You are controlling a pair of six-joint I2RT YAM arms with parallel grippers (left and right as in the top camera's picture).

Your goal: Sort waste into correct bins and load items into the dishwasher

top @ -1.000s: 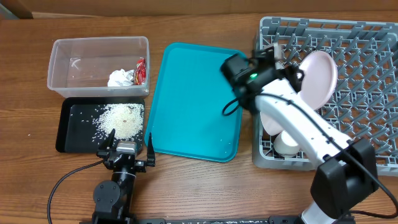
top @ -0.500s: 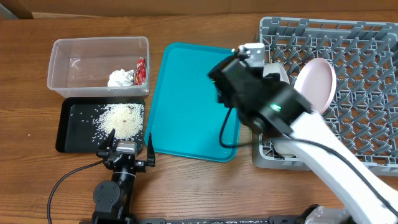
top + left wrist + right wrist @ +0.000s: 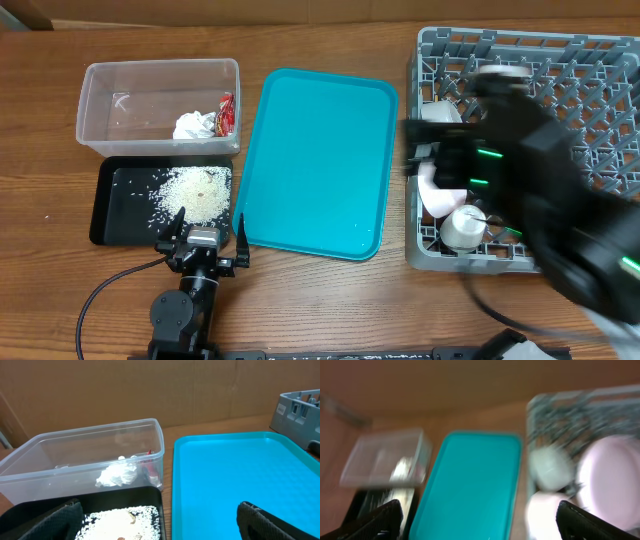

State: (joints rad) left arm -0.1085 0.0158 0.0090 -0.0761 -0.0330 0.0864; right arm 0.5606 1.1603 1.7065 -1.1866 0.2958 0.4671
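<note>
the left hand (image 3: 205, 235) hovers at the front edge of the counter (image 3: 40, 120), just before the black tray. its two fingers stand wide apart and nothing is between them. the right hand (image 3: 480, 522) is also spread open and empty in its own wrist view. from overhead, the right arm is only a big dark blur above the left half of the rack, so i cannot pick out the hand there.

the grey dish rack (image 3: 600, 70) takes the whole right side of the counter. beside it, in the middle, lies the teal tray (image 3: 315, 160), and its flat bottom is bare. on the left, at the back, stands the clear tub (image 3: 150, 75). the black tray (image 3: 110, 215) lies directly in front of it, and their edges are touching or almost touching.

inside the rack, the right wrist view shows a pale plate (image 3: 610, 477) near the middle, very blurred, so i cannot tell if it stands upright or leans. left of the plate there is a round white dish (image 3: 550, 467); whether it is a bowl or a cup i cannot say. one more small white piece (image 3: 462, 228) sits in the front left corner of the rack.

the crumpled white tissue (image 3: 193, 125) lies in the tub at its front right part. the red-and-white wrapper (image 3: 226, 112) is just beside it, against the right wall of the tub. the rice grains (image 3: 195, 192) are heaped in the right part of the black tray, with some loose grains spread around the heap.
</note>
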